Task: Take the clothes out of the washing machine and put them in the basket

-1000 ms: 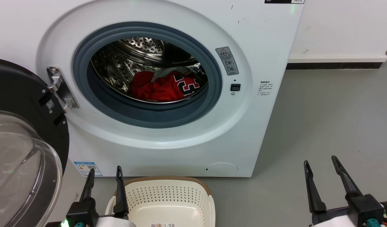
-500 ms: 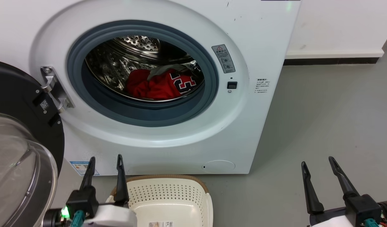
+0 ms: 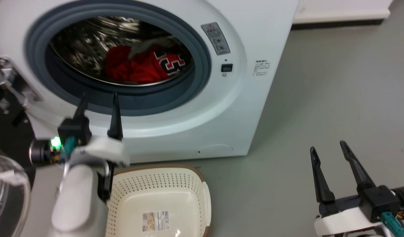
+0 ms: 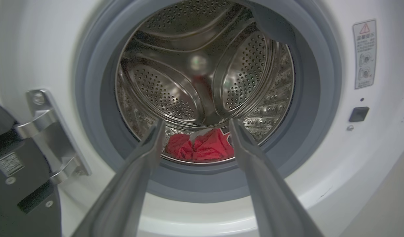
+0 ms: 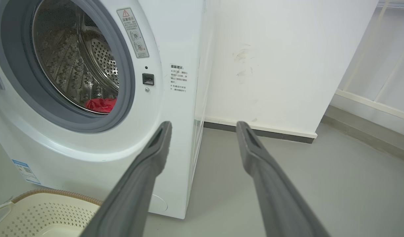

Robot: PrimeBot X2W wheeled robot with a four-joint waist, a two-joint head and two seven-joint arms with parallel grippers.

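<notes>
Clothes (image 3: 139,65) are lying in a red heap at the bottom of the drum (image 4: 195,82), so I am judging that the task is only beginning. Around them the washing machine (image 3: 254,33) is standing on the grey floor (image 3: 320,82). Its door (image 3: 7,131) is hanging wide open to the robot's left, which is leaving the round opening free for an arm. Just in front of the machine's base, the basket (image 3: 156,184) is waiting with no garment in it; this place is making the way from drum to basket short. Above the basket's left corner the left gripper (image 3: 99,97) is pointing into the opening, outside the rubber rim (image 3: 202,65), with its two fingers spread and holding nothing. In the left wrist view the red heap is showing between them. The right gripper (image 3: 327,146) is resting low to the machine's right, well apart from it. Its fingers are spread and empty too, and it is probably staying out of the way. On the heap a black number with white edges is facing up.
</notes>
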